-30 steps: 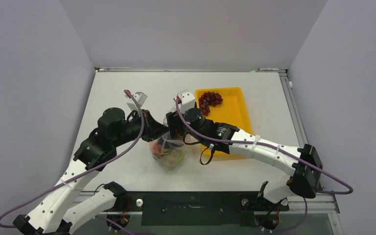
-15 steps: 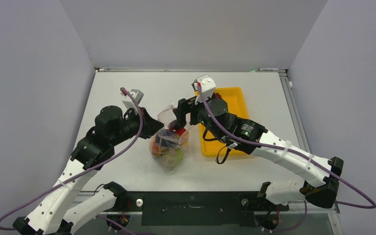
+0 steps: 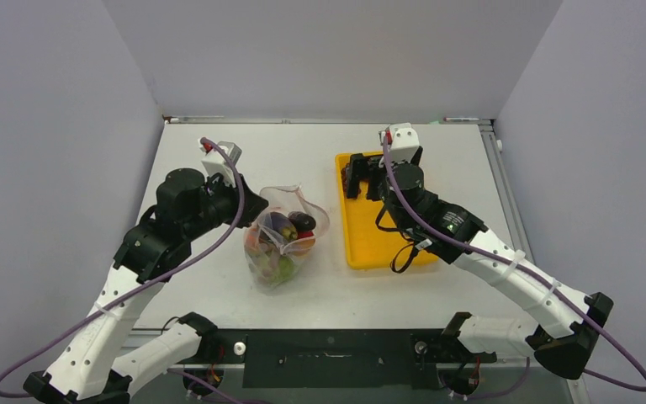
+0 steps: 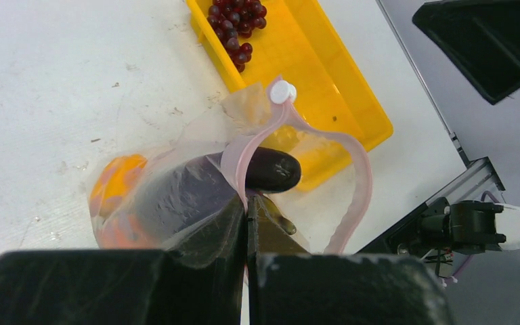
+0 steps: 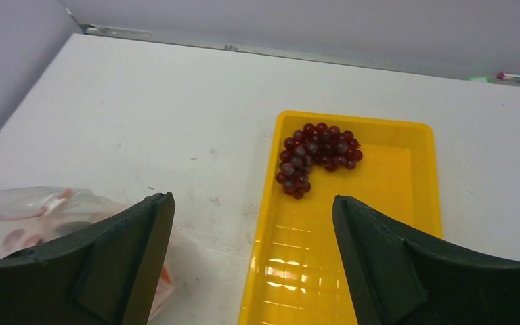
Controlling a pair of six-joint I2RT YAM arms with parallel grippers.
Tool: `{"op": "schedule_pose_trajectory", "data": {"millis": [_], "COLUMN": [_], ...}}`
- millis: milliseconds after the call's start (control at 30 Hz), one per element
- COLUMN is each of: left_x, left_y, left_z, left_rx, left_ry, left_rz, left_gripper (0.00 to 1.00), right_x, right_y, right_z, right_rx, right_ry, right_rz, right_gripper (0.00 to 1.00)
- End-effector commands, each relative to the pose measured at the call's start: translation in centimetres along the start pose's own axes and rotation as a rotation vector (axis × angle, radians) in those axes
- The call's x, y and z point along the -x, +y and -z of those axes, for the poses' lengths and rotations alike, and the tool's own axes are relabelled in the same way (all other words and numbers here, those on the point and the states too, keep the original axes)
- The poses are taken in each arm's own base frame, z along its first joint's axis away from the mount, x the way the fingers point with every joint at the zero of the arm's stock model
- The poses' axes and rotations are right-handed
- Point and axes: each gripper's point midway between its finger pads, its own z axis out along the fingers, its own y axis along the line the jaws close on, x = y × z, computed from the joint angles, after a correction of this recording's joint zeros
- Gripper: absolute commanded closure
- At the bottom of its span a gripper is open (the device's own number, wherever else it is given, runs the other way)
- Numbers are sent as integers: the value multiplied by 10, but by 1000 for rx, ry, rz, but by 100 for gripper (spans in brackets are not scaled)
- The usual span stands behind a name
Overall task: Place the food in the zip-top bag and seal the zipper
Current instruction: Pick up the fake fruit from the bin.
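1. My left claw (image 4: 247, 203) is pinched tight on the zipper (image 4: 360, 172) of the zip-top bag (image 3: 279, 248), whose mouth gapes.
2. A purple eggplant (image 4: 271, 169) and orange pieces (image 4: 118, 186) lie inside the bag.
3. My right claw (image 5: 250, 206) stands wide, holding nothing, above the yellow tray (image 5: 416, 203).
4. The grape bunch (image 5: 317, 154) lies at the tray's far end; bag and tray sit apart on the worktop (image 3: 219, 156).

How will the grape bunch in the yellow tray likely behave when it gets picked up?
The grape bunch is many small round beads in an irregular clump, so it probably sags rather than lifting stiffly. Its glossy-looking beads may slip in a narrow pinch. Lying flat in the yellow tray, it looks unlikely to roll.
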Motion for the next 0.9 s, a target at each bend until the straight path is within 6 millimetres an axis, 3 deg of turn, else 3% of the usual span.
{"op": "schedule_pose_trajectory", "data": {"millis": [0, 267, 467, 700, 867], "left_x": [38, 27, 17, 5, 4], "left_y": [-8, -1, 7, 7, 12], "left_z": [8, -5, -9, -18, -18], "left_rx": [-16, -23, -34, -114, -100], "left_ry": [-117, -137, -147, -142, -142], "left_rz": [-44, -40, -54, 8, 13], "left_gripper": [100, 100, 100, 100, 100], "right_x": [-24, -87, -122, -148, -154], "right_y": [-30, -63, -72, -81, -88], "right_z": [-17, -72, -109, -152, -175], "right_rx": [-90, -92, -129, -200, -226], "right_ry": [43, 185, 249, 282, 249], "right_rz": [-6, -136, -245, -346, -404], "right_gripper": [10, 6, 6, 6, 5]}}
